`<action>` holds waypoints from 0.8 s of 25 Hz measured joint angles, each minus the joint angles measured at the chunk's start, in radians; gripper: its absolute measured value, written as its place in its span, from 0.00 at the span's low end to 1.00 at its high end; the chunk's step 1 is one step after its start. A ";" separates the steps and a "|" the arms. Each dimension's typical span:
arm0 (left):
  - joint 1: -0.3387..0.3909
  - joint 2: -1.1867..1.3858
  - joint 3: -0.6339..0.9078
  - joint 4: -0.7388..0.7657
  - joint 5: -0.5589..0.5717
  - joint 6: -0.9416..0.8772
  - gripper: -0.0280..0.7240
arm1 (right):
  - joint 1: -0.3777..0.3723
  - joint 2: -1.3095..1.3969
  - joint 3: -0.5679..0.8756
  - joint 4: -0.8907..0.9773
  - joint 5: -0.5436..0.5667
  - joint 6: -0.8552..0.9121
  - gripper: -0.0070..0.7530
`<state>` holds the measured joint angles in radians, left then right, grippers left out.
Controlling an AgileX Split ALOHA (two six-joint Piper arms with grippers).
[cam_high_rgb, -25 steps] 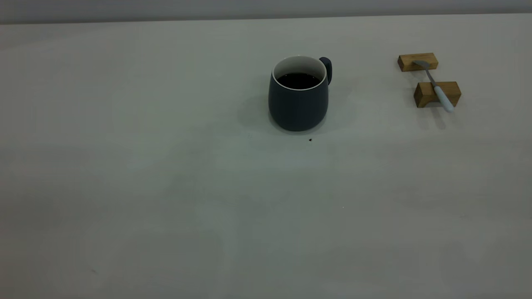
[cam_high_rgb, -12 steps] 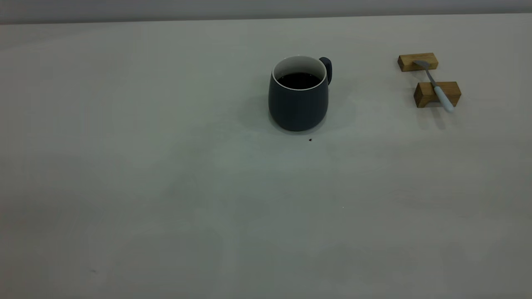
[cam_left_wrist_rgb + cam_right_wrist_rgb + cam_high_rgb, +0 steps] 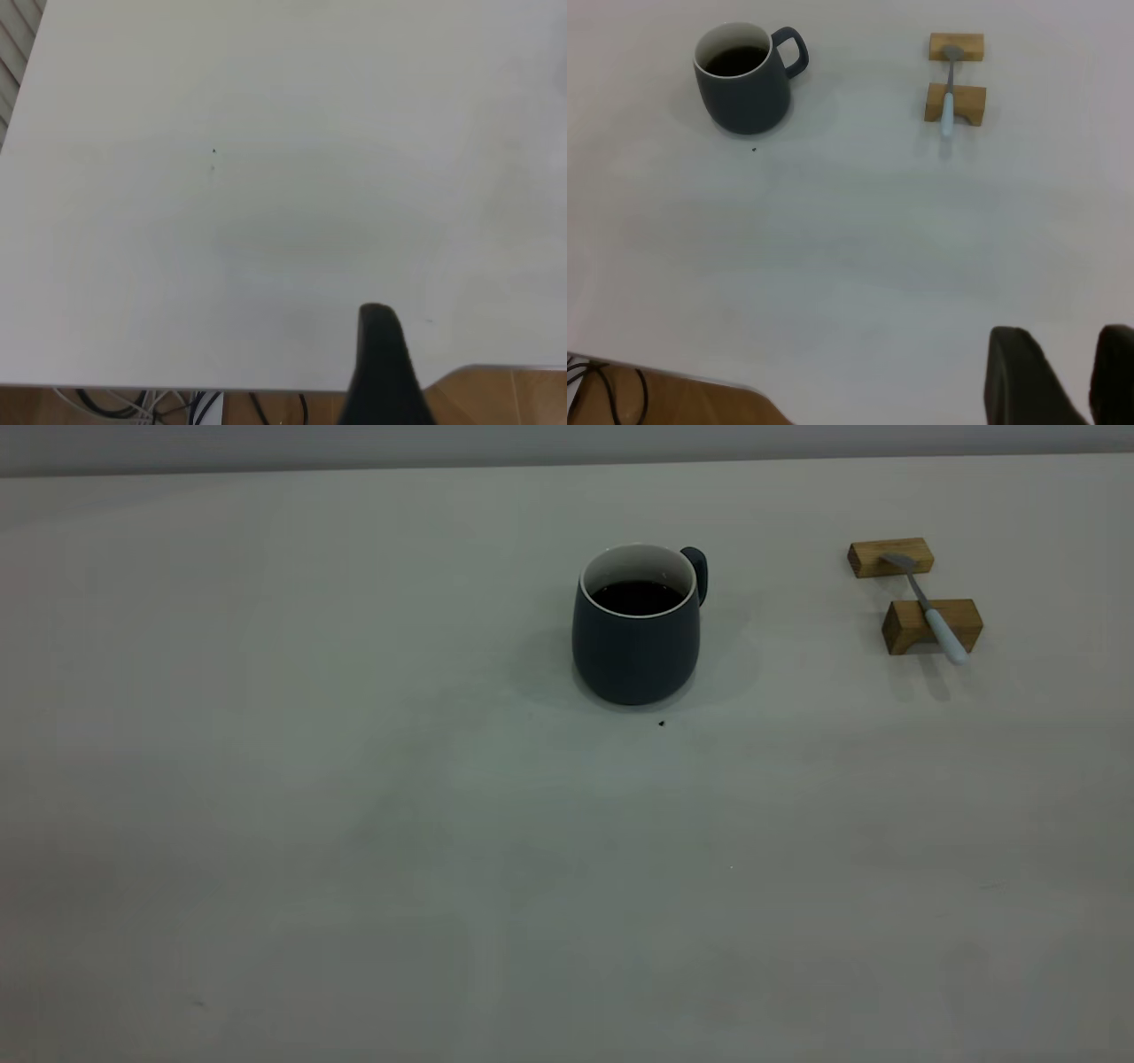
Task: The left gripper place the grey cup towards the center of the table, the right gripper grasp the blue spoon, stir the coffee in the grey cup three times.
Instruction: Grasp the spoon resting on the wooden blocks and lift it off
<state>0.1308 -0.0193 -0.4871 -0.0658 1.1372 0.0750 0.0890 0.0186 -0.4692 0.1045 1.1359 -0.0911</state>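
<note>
Spoon (image 3: 927,609) is what we judge the next move turns on, since the cup (image 3: 636,627) already stands about mid-table, upright, handle on its far right side in the exterior view, coffee (image 3: 636,597) flat inside. We see the spoon well off to the cup's right, lying across two wooden blocks (image 3: 915,592): bowl on the far block, pale handle over the near block with its end overhanging toward the camera. Long axis runs roughly front to back, slightly skewed.

Right gripper (image 3: 1063,376) is nearer, by our read. In its wrist view two dark fingers (image 3: 1019,372) show with a visible gap, so parted, holding nothing, back near the table edge, well apart from the spoon. Spoon lies ahead of those jaws, cup further off to one side.

Left gripper (image 3: 383,372): only one dark finger shows over bare table (image 3: 266,221); we cannot tell its opening. No cup or spoon in that view.

Count: one cup, one spoon, two blocks, one dark speck (image 3: 661,724) just in front of the cup. Neither gripper shows in the exterior view.
</note>
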 joint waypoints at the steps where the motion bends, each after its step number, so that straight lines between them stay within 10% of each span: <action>1: 0.000 0.000 0.000 0.000 0.000 0.000 0.82 | 0.000 0.000 0.000 0.001 -0.001 0.000 0.32; 12: 0.000 0.000 0.000 0.000 0.000 -0.001 0.82 | 0.000 0.322 -0.022 0.062 -0.166 -0.019 0.66; 20: 0.000 0.000 0.000 0.000 0.000 -0.002 0.82 | 0.000 0.793 -0.084 0.168 -0.413 -0.093 0.68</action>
<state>0.1308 -0.0193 -0.4871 -0.0658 1.1372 0.0731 0.0890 0.8116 -0.5533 0.2725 0.7233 -0.1844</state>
